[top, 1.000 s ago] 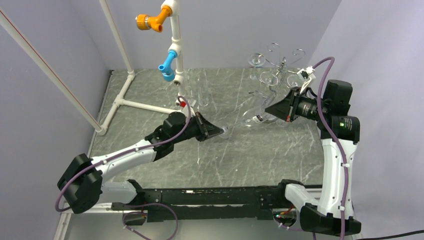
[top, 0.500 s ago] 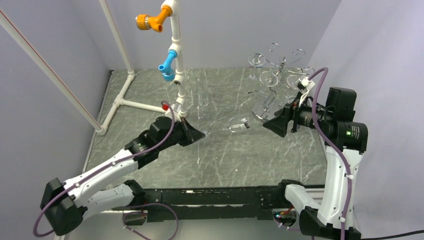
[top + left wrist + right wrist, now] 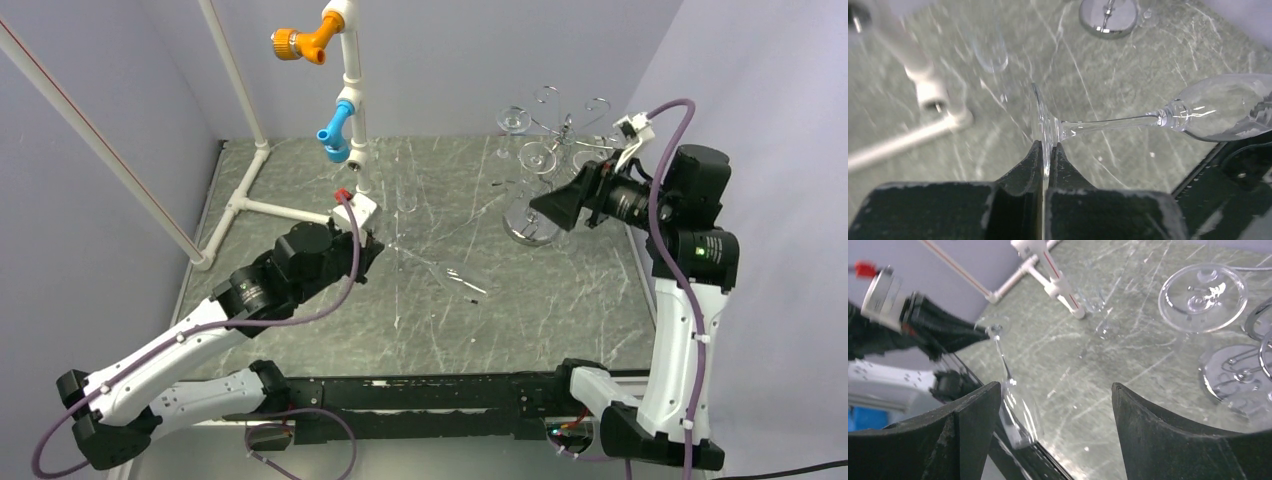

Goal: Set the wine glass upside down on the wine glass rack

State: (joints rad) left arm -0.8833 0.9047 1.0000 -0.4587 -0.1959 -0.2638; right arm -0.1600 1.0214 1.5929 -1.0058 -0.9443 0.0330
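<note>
left pincer (image 3: 1045, 155) was clamped on the wine glass (image 3: 1108, 122) foot, stem seemingly level, bowl rightward. wine glass rack (image 3: 530, 222) was sited far right, beside the gaping right pincer (image 3: 1054, 387).

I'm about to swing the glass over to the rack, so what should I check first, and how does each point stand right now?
1. Grip: left gripper is shut on the foot of the wine glass. Ok.
2. Glass upside down: it lies sideways, stem roughly level. Not ok.
3. Right gripper free: open, holding nothing. Ok.
4. Rack standing upright on the table. Ok.
5. Free hook on the rack: a hanging glass already takes one spot; the others are hard to read. Cannot tell.
6. Clear path: the right gripper sits close to the rack. Probably not ok.
</note>
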